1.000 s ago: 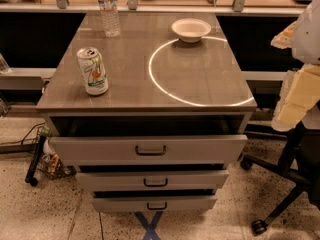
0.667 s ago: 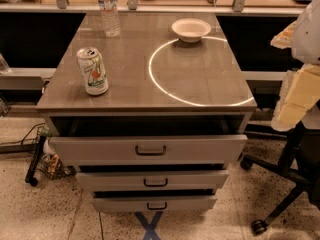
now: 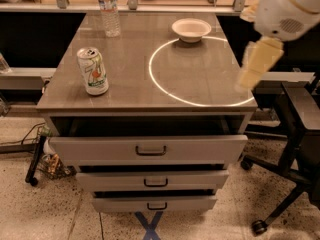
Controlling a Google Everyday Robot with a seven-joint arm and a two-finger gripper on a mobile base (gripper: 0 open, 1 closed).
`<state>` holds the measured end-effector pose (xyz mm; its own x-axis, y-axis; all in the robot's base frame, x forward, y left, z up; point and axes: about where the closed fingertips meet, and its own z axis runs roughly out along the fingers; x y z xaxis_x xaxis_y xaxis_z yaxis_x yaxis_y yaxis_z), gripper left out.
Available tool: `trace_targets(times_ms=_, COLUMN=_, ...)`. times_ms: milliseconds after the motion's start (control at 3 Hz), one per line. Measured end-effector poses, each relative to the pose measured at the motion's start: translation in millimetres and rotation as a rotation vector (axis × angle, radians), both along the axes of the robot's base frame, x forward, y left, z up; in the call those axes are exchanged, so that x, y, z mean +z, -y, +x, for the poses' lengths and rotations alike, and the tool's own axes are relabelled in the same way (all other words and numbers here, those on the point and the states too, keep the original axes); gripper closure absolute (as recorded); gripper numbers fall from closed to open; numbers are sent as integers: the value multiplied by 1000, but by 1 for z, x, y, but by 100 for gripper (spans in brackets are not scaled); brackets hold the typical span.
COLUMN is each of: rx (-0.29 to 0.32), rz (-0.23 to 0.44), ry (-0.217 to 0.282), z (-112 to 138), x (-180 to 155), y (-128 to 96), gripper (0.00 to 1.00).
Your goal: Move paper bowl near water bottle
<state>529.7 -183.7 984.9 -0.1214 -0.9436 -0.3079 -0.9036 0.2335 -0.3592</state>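
The paper bowl (image 3: pixel 191 29) sits at 1 o'clock on the counter (image 3: pixel 135 86), well apart from the water bottle (image 3: pixel 109 11) at 11 o'clock; a can (image 3: pixel 93 71) stands at 9 o'clock; the gripper (image 3: pixel 257 64) hangs at 3 o'clock by the counter's edge; it is open.

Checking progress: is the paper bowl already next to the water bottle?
No, the paper bowl sits across the tabletop from the water bottle; the gripper hovers at the right edge.
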Motion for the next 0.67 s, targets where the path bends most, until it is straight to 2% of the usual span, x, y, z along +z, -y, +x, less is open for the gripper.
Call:
trace_targets(times_ms=333, rx=44, rz=78, ry=107, z=82, x=4, y=-24, gripper=0)
trace_targets(times_ms=667, rx=44, rz=78, ry=107, z=82, x=4, y=-24, gripper=0)
